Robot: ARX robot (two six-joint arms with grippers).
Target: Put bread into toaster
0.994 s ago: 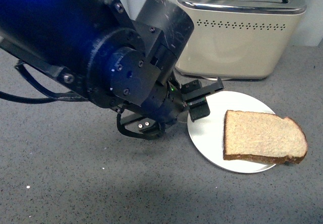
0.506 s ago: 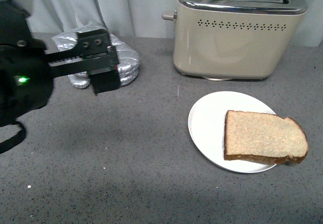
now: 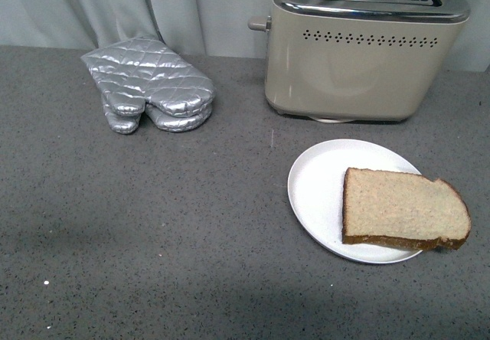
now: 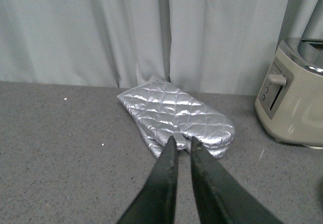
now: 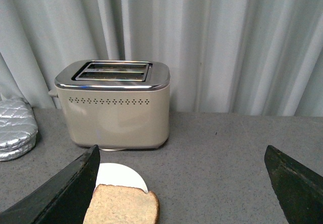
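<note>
Bread [image 3: 402, 214] flat on white plate [image 3: 318, 191], toaster [image 3: 352, 72] just behind.

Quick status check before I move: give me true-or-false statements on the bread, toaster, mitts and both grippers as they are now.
1. The bread lies on the plate, one end past its rim. True.
2. A slice sits in the toaster. False: the right wrist view shows no bread in it.
3. The right gripper is wide open and holds nothing. True.
4. The oven mitts lie on the plate. False: they lie on the counter, left of the toaster, apart from the plate.
5. The left gripper grips the bread. False: it is nearly shut on nothing, pointing toward the mitts.
</note>
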